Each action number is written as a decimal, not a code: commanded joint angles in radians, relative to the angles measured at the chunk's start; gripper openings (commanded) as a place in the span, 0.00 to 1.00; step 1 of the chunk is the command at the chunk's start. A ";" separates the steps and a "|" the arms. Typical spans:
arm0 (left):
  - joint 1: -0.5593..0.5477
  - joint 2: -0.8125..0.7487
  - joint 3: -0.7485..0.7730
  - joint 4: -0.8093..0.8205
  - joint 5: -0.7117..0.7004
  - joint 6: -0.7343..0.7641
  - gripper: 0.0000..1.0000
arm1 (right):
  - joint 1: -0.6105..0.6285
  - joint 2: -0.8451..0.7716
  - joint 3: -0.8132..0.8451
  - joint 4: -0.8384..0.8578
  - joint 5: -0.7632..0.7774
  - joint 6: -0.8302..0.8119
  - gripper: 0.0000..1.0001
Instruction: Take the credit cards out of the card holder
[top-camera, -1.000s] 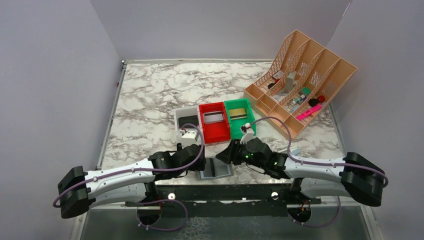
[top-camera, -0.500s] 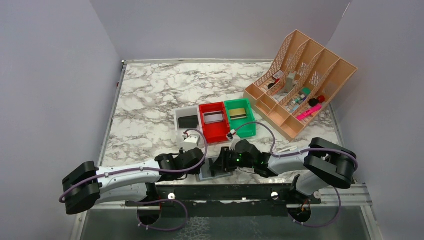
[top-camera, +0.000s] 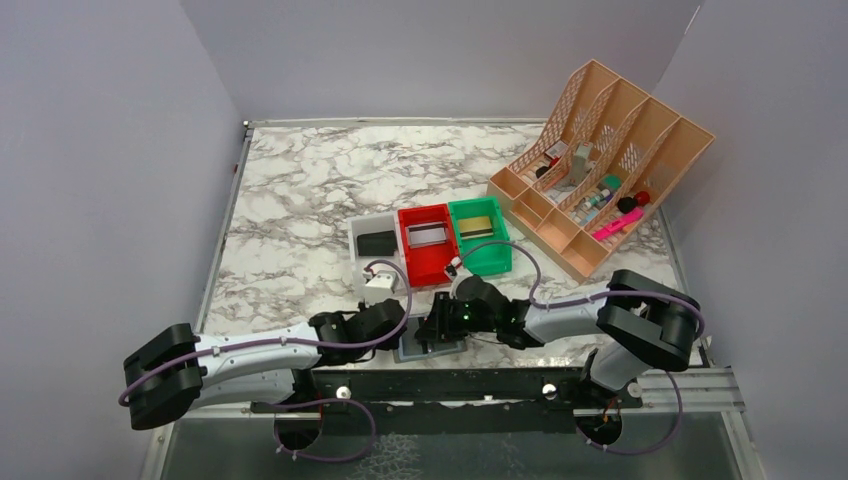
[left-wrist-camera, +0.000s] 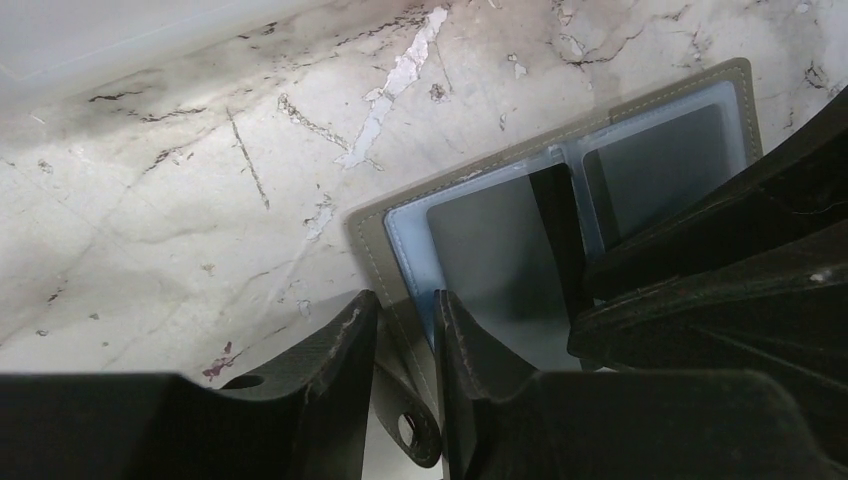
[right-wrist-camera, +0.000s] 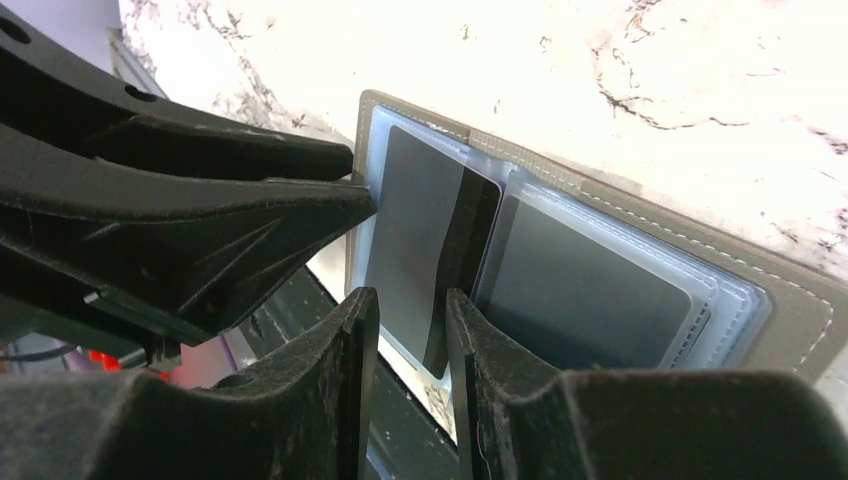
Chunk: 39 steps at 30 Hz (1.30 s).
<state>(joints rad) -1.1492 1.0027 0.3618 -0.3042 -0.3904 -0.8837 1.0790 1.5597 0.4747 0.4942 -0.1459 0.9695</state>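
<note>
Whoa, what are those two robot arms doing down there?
Both arms are working on an open card holder lying at the near edge of the marble table. The left gripper has its fingers around one edge of the holder, seemingly to steady it. The right gripper straddles the edge of a black card that sits on one panel. The card isn't out yet.

No text, brand or number can be read; the card holder (left-wrist-camera: 470, 250) and the credit card (right-wrist-camera: 420, 240) in it show plain faces; things in the bins (top-camera: 425, 275) at twelve o'clock are too small.
</note>
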 joint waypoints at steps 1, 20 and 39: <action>-0.003 0.010 -0.039 -0.002 0.042 -0.023 0.29 | 0.022 -0.014 0.037 -0.157 0.108 -0.005 0.37; -0.003 0.021 -0.056 0.000 0.046 -0.055 0.19 | 0.074 0.057 0.188 -0.402 0.210 -0.039 0.44; -0.003 0.025 -0.107 0.072 0.088 -0.096 0.03 | 0.074 -0.047 -0.028 0.017 0.169 0.145 0.18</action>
<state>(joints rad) -1.1465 0.9939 0.3077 -0.2081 -0.3920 -0.9615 1.1461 1.5440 0.4877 0.4049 0.0319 1.0527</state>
